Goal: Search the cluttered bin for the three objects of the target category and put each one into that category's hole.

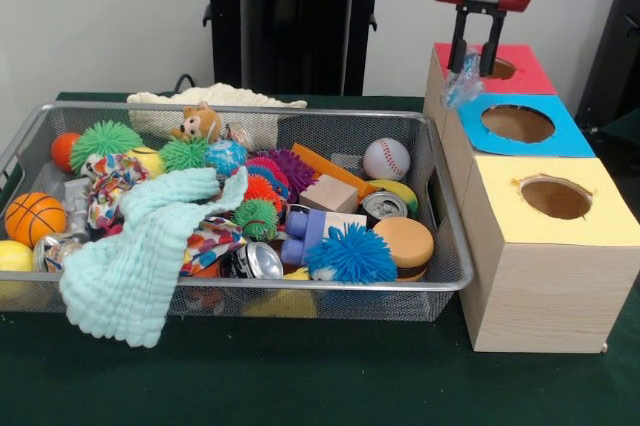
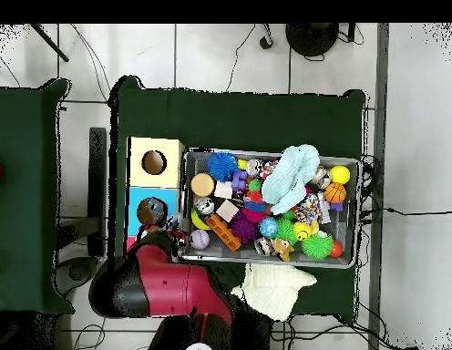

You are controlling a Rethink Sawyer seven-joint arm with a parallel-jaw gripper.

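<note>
The wire mesh bin [image 1: 250,109] sits on the green table, full of toys; it also shows in the overhead view [image 2: 266,153]. My gripper [image 1: 474,68] hangs to its right, above a row of three wooden boxes, over the seam between the red-topped hole [image 1: 500,68] and the blue-topped hole [image 1: 517,123]. A small clear bottle with a blue label [image 1: 463,81] sits at the fingertips, and the fingers look shut on it. In the overhead view the gripper [image 2: 162,219] is beside the blue box. I cannot make out any other clear bottle in the clutter.
A yellow-topped box with a hole [image 1: 556,197] stands nearest the camera. A mint cloth [image 1: 140,246] hangs over the bin's front rim. Silver cans [image 1: 252,261] [image 1: 383,206], a baseball [image 1: 386,158], a basketball [image 1: 33,218] and spiky balls fill the bin. A white cloth [image 1: 215,96] lies behind it.
</note>
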